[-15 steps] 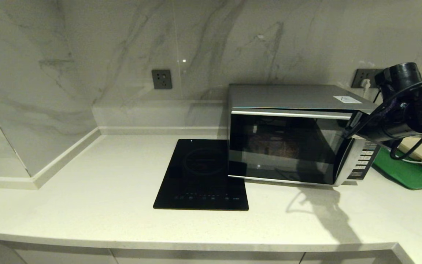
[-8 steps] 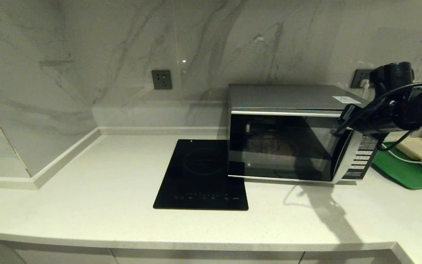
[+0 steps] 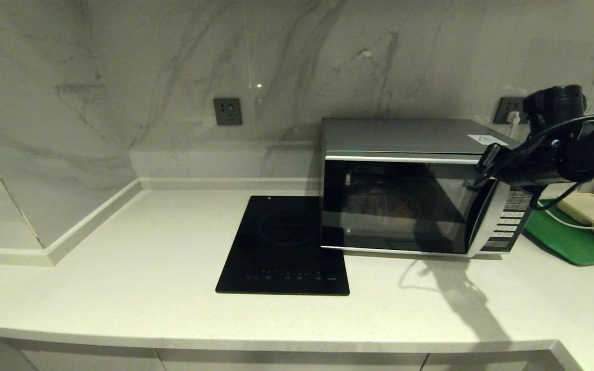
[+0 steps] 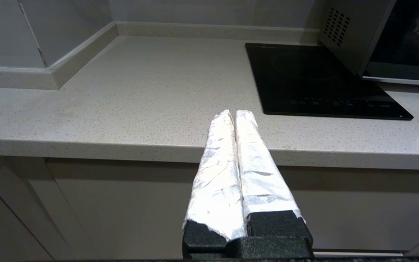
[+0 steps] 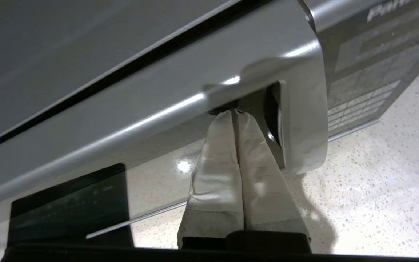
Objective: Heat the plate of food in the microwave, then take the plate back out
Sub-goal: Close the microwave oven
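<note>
Over at 3 o'clock on the surface point(image 3: 431, 309), the right gripper point(image 5: 235, 112) has its fingers pressed together, tips tucked into the door recess of the microwave point(image 3: 410, 190). Best pull straight outward, I reckon. Microwave's long axis runs 9-to-3, door facing 6; plate looks inside. Left gripper point(image 4: 233, 114) parked, fingers together.

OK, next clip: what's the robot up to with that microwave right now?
The right gripper has its shut fingers tucked into the door-handle recess of the microwave, at the door's edge beside the keypad. The door looks closed or nearly so, and something round and dim shows through the dark glass, too murky to identify. The left gripper is parked, shut, in front of the counter, away from the action.
</note>
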Controlling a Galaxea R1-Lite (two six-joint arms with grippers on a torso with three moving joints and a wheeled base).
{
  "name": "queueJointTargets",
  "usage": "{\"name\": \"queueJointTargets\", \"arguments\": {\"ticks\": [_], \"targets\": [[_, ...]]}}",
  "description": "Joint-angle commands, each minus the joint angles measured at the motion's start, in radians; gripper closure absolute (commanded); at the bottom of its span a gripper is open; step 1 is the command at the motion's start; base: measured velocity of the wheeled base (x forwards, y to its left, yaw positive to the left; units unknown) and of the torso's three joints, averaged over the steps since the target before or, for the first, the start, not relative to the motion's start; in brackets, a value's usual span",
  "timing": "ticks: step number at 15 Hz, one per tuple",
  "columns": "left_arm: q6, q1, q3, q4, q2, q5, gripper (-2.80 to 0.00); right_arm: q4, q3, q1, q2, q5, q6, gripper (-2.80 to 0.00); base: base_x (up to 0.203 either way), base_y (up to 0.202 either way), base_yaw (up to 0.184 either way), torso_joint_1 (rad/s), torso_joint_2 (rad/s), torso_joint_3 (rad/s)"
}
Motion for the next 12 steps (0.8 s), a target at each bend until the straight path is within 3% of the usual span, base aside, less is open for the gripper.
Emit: {"name": "queueJointTargets", "arguments": {"ticks": [1,12], "targets": [[-0.001,0.000,0.000,-0.001,0.000,0.000,0.00,0.000,-0.012,0.001,-0.018,0.005,-0.018,0.00,0.000,0.000,0.000,0.000,0.00,0.000],[-0.001,0.000,0.000,-0.001,0.000,0.000,0.00,-0.011,-0.026,0.001,0.011,0.043,-0.038,0.00,0.000,0.000,0.000,0.000,0.00,0.000]]}}
